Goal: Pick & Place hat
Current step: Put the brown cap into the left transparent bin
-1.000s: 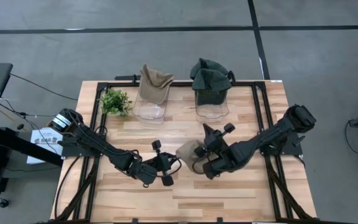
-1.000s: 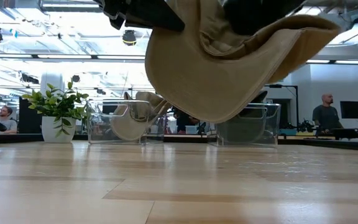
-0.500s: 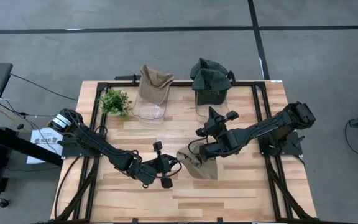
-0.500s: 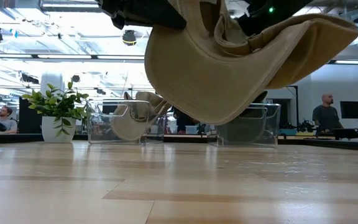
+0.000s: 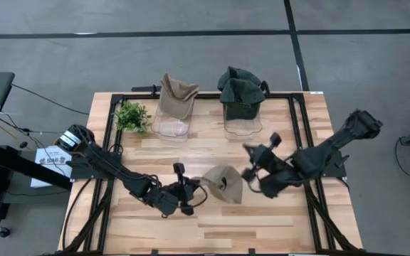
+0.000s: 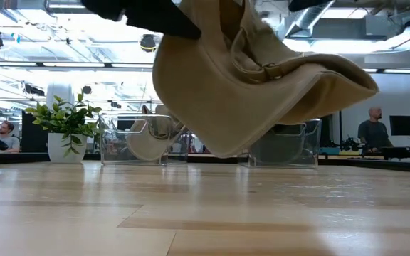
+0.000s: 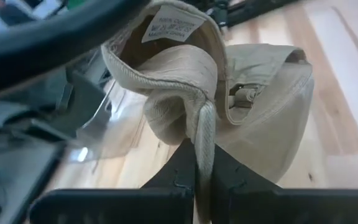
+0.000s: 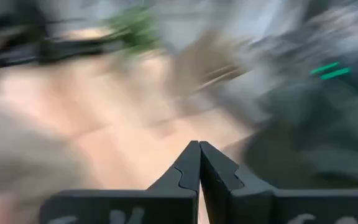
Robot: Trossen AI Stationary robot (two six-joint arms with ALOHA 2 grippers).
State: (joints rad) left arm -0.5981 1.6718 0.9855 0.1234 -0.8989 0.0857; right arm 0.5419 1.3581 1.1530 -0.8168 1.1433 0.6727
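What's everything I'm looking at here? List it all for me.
held tan hat: one, beige, above the table's front middle, pinched by the left end effector
clear bins: two, transparent, back of the table
hat in left bin: one, tan
hats on right bin: a dark green pile
plant: one, green, white pot, back left
table: one, light wood
people: two, far background
left end effector: shut on the held tan hat
right end effector: shut, empty, right of the hat

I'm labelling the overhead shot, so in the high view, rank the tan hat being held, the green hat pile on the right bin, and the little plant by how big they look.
1. green hat pile, largest.
2. tan hat, held by the left gripper; close to the pile in size, and it hangs nearer the camera, so this order is unsure.
3. plant, clearly smallest.
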